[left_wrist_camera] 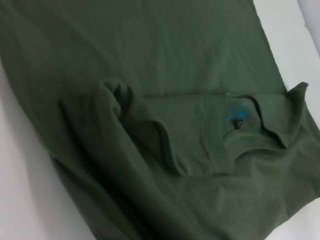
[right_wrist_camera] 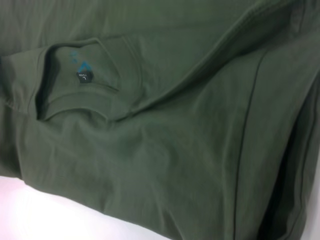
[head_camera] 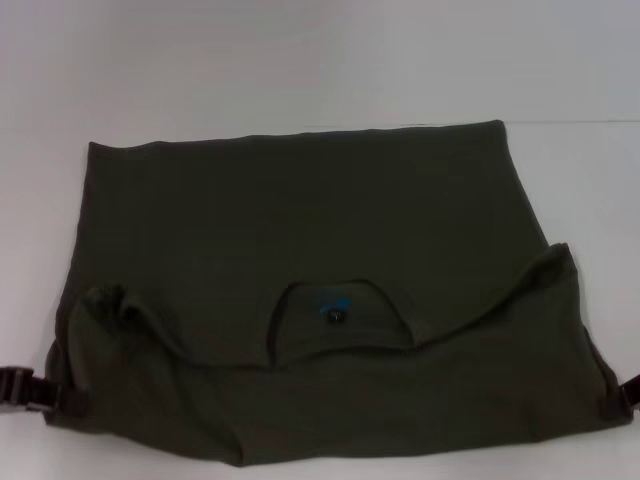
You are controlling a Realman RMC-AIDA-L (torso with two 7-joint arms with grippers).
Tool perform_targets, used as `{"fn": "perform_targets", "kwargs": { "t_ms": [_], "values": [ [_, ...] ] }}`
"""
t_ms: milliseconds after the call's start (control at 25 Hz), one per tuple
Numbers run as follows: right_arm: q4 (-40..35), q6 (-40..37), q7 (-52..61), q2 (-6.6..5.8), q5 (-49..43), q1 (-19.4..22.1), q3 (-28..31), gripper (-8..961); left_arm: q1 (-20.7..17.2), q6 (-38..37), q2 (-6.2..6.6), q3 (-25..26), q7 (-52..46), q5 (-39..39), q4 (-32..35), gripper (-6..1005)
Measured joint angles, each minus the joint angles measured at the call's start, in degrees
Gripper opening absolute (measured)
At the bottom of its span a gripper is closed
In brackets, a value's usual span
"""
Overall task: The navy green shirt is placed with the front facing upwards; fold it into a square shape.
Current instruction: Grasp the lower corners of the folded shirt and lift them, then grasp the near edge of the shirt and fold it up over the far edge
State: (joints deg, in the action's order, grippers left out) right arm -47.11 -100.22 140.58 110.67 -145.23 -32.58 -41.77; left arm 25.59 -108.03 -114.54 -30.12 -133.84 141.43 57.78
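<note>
The navy green shirt [head_camera: 300,220] lies spread across the white table. Its near part, with the shoulders and collar, is folded up over the body, so the neckline with the blue-and-black neck label [head_camera: 332,310] faces up near the middle. The chest lettering is hidden. The label also shows in the left wrist view [left_wrist_camera: 237,117] and the right wrist view [right_wrist_camera: 84,75]. My left gripper [head_camera: 28,390] is at the shirt's near left corner. My right gripper [head_camera: 630,395] is at the near right corner. Both sit at the fabric's edge.
The white table [head_camera: 300,60] shows bare beyond the shirt's far hem and along both sides. The folded-over edge bunches into a lump at the left shoulder [head_camera: 110,305] and rises at the right shoulder [head_camera: 555,260].
</note>
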Motion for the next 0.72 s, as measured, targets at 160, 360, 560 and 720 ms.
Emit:
{"fn": "perform_targets", "kwargs": {
  "t_ms": [160, 360, 560, 720],
  "values": [
    [0.0, -1.6, 0.0, 0.26, 0.0, 0.9, 0.4, 75, -0.4, -0.8, 0.09, 0.6, 0.1, 3.2, 0.1, 36],
    [-0.2, -2.0, 0.0, 0.34, 0.2, 1.5, 0.9, 82, -0.3, -1.0, 0.21, 1.8, 0.8, 3.8, 0.1, 36],
    [-0.3, 1.3, -1.1, -0.04, 1.9, -0.9, 7.1, 89, 3.2, 1.9, 1.4, 5.4, 0.5, 3.5, -1.0, 37],
    [0.5, 9.6, -1.1, 0.14, 6.8, -3.6, 11.0, 95, 7.2, 11.1, 2.12, 5.0, -4.6, 3.9, -3.4, 37]
  ]
}}
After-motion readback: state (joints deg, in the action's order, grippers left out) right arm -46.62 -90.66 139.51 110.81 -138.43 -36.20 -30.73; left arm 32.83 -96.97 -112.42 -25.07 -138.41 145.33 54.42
